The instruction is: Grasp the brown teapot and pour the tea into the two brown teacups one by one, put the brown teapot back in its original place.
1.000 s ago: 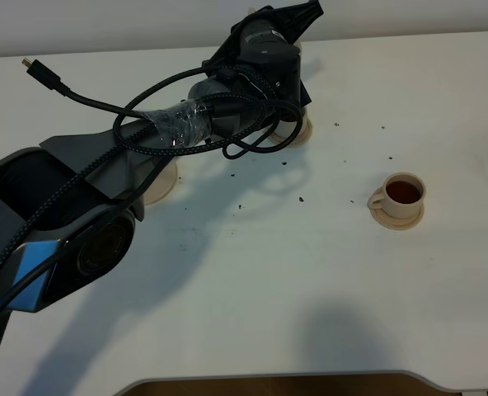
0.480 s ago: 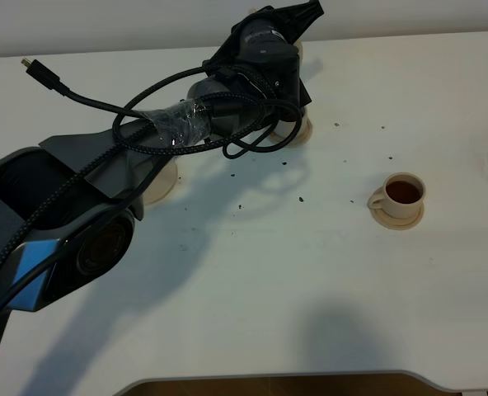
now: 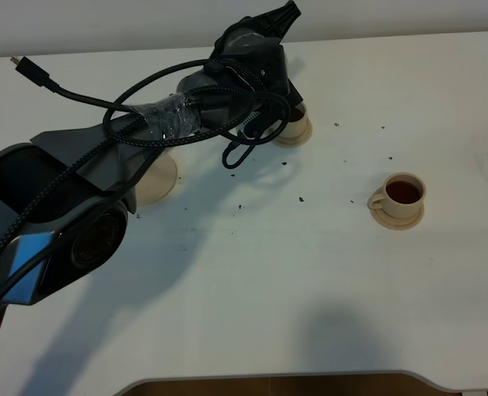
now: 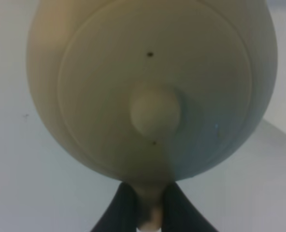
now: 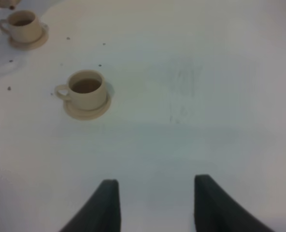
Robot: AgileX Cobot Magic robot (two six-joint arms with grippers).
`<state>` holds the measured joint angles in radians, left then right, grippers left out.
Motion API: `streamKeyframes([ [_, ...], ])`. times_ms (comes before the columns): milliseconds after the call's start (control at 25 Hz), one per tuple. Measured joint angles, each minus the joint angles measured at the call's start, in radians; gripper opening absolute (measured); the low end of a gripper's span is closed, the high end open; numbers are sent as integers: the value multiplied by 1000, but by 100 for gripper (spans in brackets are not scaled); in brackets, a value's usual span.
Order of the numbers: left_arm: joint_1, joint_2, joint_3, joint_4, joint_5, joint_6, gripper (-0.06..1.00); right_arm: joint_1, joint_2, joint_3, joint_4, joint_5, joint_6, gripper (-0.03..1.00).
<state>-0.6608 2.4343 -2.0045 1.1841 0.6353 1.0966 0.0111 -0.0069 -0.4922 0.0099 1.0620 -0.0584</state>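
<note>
Left wrist: gripper [image 4: 150, 212] pinching teapot [image 4: 152, 87] handle.

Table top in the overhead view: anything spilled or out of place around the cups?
Small dark specks lie scattered on the table between the far cup and the near cup, like stray tea bits or drips. No puddle shows. Both cups sit upright on their saucers with dark tea inside. The left gripper holds the teapot by its handle.

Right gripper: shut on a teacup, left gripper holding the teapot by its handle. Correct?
Not quite. The right gripper is open and holds nothing; the right wrist view shows both teacups standing apart from it on saucers. The left gripper does hold the teapot handle.
</note>
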Motion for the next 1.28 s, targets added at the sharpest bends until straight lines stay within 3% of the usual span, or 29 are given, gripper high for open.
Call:
streamKeyframes([
  [160,4,0,0,-7,-1,-48,12,0,0,0,0,0,0,38],
  [320,4,-3,-1,-70,6,-128,12,0,0,0,0,0,0,38],
  [640,4,-110,-2,-299,178,-273,12,0,0,0,0,0,0,38],
  [1000,5,-186,-2,-547,532,-557,12,0,0,0,0,0,0,38],
  [1280,9,-190,-2,-780,554,-826,12,0,0,0,0,0,0,38],
])
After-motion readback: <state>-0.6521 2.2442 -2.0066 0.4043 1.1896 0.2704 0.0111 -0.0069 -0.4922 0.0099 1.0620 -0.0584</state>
